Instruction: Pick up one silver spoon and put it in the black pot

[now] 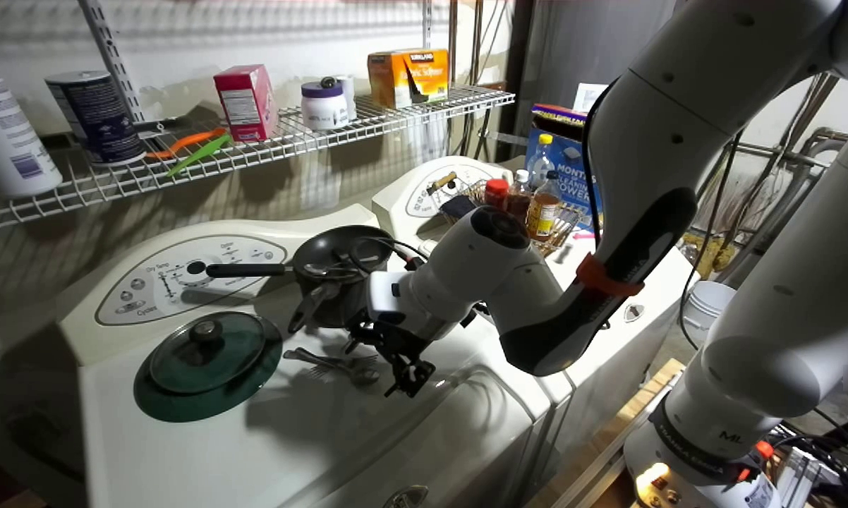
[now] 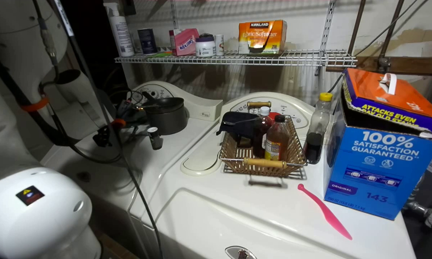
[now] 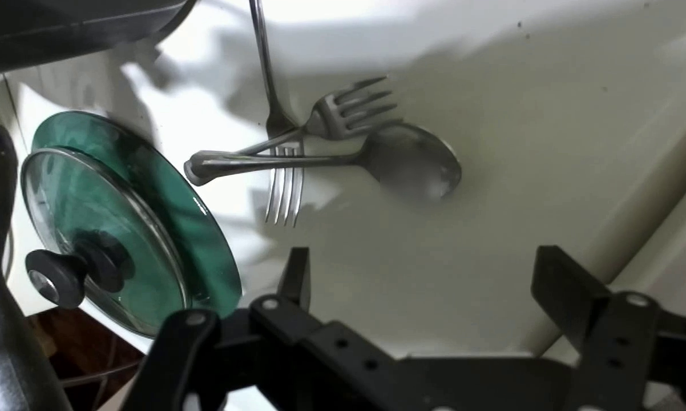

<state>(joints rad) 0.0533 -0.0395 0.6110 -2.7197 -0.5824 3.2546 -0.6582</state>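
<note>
Gripper, empty: jaws stand wide apart, presumably to admit the spoon, which crosses a fork.

Below me, two forks cross near a green lid on a white machine top. I see a wire shelf bearing an orange box and a pink box, bottles in a basket, and a pink utensil beside a blue carton.
</note>
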